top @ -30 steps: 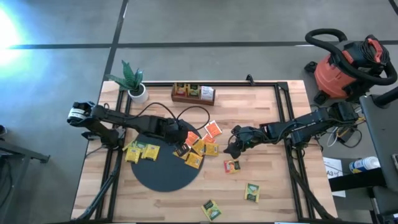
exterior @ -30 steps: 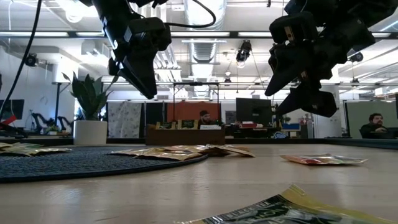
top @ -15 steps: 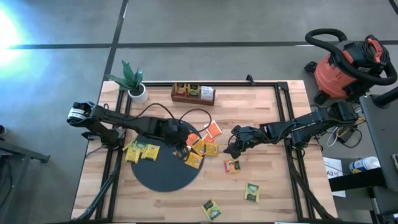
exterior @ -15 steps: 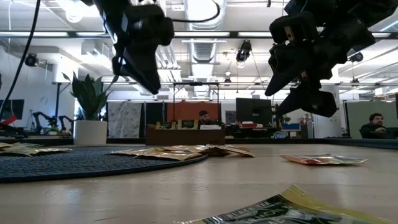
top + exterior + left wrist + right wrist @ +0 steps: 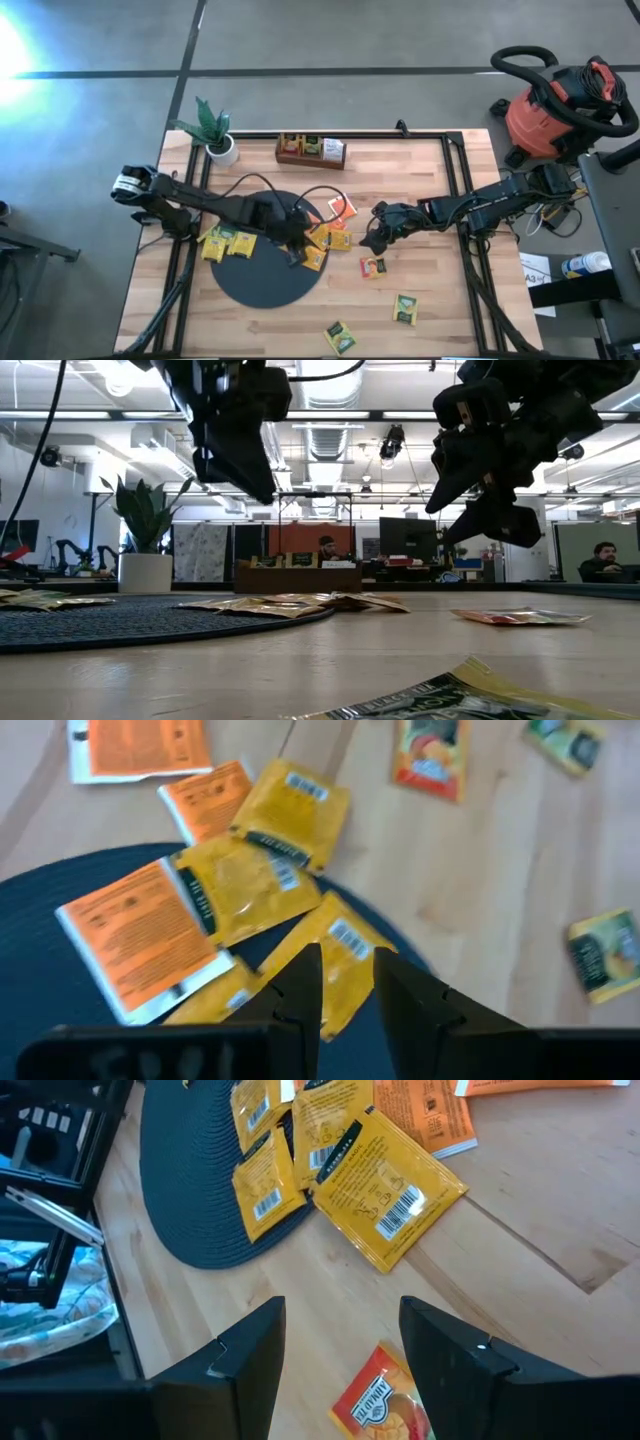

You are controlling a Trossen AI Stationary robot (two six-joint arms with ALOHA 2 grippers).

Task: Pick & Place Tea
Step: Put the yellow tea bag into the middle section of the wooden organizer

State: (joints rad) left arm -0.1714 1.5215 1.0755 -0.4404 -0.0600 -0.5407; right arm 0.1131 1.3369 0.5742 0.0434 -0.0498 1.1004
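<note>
Brown wooden tray (image 5: 311, 150) by the table's far edge holds tea packets (image 5: 312, 146)

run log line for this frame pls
left hand: open, empty, over packets at mat edge | right hand: open, empty, above orange-red packet on table

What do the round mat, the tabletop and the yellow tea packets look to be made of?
Round mat: dark woven fibre or braided cord, matte; ribbed concentric weave shows.
Tabletop: light wood planks with visible grain and seams, smooth finish.
Yellow tea packets: probably foil-lined or coated paper; faint sheen, creases, printed barcodes.
</note>
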